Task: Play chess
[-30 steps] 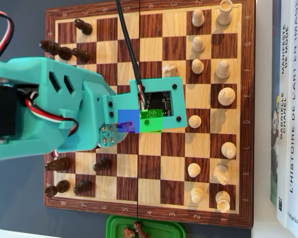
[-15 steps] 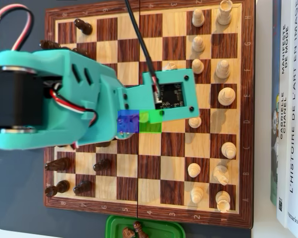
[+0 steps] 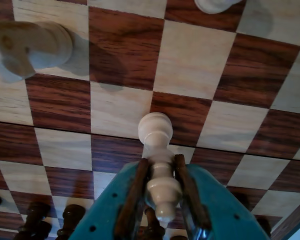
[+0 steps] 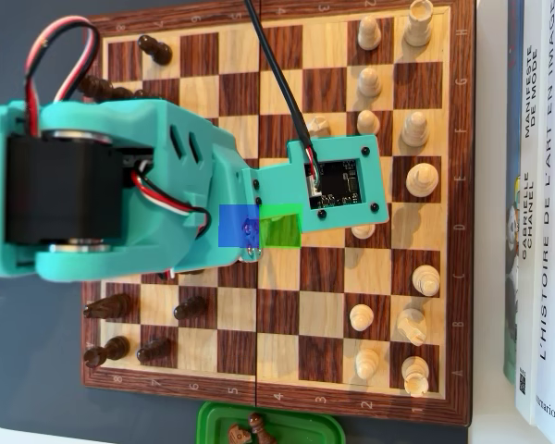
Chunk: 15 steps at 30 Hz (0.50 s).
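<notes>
Since it's mid-move, the claw [image 3: 161,192] is clamped snug round a white piece [image 3: 157,165], carrying it clear above the chessboard [image 3: 200,55] squares below.

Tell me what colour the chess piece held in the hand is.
Pale cream: the light wooden piece clamped in the teal hand, clearest in the wrist view.

Our teal arm [image 4: 120,185] reaches in from the overhead view's left. In the wrist view our claw [image 3: 160,192] has both fingers [image 3: 132,200] clamped on a pale piece [image 3: 157,160], carried clear of the squares.
</notes>
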### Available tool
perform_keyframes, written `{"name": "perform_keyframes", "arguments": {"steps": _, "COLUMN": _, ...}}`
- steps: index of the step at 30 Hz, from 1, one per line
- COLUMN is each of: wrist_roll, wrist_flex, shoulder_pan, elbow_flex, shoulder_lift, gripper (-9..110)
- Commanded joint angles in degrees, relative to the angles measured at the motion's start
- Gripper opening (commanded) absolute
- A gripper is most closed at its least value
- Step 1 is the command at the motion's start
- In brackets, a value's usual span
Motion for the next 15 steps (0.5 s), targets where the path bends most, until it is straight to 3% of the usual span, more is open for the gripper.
{"name": "perform_keyframes", "arguments": {"steps": 1, "wrist_roll": -0.3, "wrist_flex": 0.3, "shoulder_pan": 0.6, "elbow_flex": -2.6, "shoulder_lift": 0.4, "gripper": 6}}
{"name": "perform_keyframes", "arguments": {"steps": 15, "wrist_roll": -2.8, "wrist_flex": -0.2, "shoulder_pan": 2.5, "elbow_flex": -2.7, "shoulder_lift": 0.6, "gripper": 6}}
